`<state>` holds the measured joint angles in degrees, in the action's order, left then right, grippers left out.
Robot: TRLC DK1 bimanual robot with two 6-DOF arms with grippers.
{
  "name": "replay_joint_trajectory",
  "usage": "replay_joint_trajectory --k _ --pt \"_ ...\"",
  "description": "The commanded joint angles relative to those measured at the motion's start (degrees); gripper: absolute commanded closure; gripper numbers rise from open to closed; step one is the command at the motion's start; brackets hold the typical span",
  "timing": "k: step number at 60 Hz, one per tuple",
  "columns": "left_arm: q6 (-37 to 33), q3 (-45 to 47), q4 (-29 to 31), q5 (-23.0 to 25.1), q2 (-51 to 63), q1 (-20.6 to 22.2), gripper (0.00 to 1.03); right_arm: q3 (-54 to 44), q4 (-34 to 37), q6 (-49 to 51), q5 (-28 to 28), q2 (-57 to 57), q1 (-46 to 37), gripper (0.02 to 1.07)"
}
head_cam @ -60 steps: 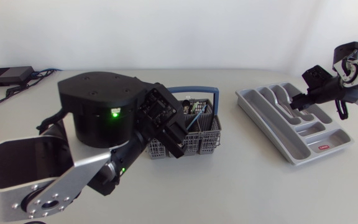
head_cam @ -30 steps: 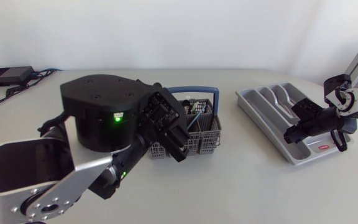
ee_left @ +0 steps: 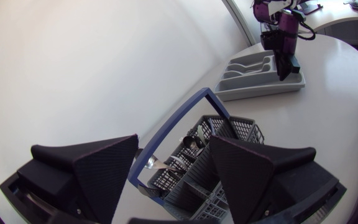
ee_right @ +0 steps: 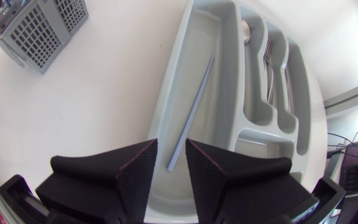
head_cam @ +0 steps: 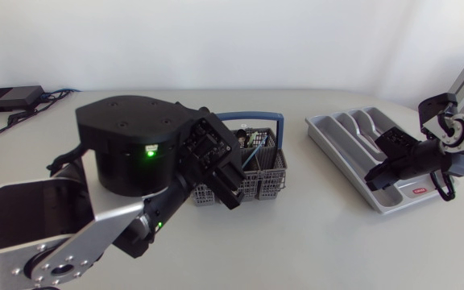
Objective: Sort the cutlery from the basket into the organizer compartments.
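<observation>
My left end effector (head_cam: 230, 193) (ee_left: 174, 149) hangs over the grey basket (head_cam: 268, 184) (ee_left: 235, 134) at the middle of the table (head_cam: 312, 242). Its fingers are spread wide with nothing between them. Spoons and other cutlery (ee_left: 191, 142) stand in the compartments behind the blue handle (ee_left: 166, 134).

The likely trouble here is a descent that lands a broad finger on the handle or a mesh wall. That could shove or tip the basket, which looks light, instead of reaching a piece.

At 3 o'clock from the basket lies the grey organizer (head_cam: 337, 133) (ee_right: 166, 93). It holds a spoon (ee_right: 246, 28) and forks (ee_right: 269, 62) in its narrow slots. A thin pale-blue stick (ee_right: 194, 106) (chopstick or straw, I cannot tell) lies in the long compartment on the basket side.

My right end effector (head_cam: 374, 181) (ee_right: 171, 149) sits low over that compartment. Its fingers are slightly parted and straddle the stick's near end without pinching it. If it lifts off crooked, a fingertip could drag the stick out or catch the rim and slide the tray.

The table is pale, smooth and matte, so it probably gives little grip to either container. A small black box (head_cam: 9, 97) with cables sits at 10 o'clock from the basket.
</observation>
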<state>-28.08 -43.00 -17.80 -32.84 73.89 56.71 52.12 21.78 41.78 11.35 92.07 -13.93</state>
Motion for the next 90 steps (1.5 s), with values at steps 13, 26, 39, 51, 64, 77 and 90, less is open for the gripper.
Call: replay_joint_trajectory --k 13,26,39,51,64,77,90 --pt "1.27 1.52 0.49 -0.03 -1.9 0.16 0.24 -3.69 3.62 -0.91 1.57 -2.95 1.01 0.66" --pt "1.27 1.78 0.58 -0.03 -2.26 0.16 0.24 -3.87 0.98 -3.9 1.13 2.06 3.12 0.67" --pt "1.27 1.96 0.58 -0.03 -2.34 0.25 0.24 -1.32 -1.39 -9.52 -2.04 7.86 4.53 0.87" --pt "1.27 2.22 0.49 -0.03 -2.52 0.33 0.24 3.34 -0.86 -15.94 -3.62 12.52 5.67 0.99" --pt "1.27 3.28 0.14 -0.03 -3.22 0.16 0.24 9.05 1.86 -23.85 -2.39 14.45 8.31 1.0" --pt "1.27 4.16 -0.39 0.06 -3.66 0.16 0.24 14.77 4.32 -31.14 -0.98 17.53 13.41 0.94" --pt "1.27 4.42 -0.74 0.14 -4.01 -0.02 0.24 15.03 4.76 -32.64 -1.51 16.74 17.71 0.48"
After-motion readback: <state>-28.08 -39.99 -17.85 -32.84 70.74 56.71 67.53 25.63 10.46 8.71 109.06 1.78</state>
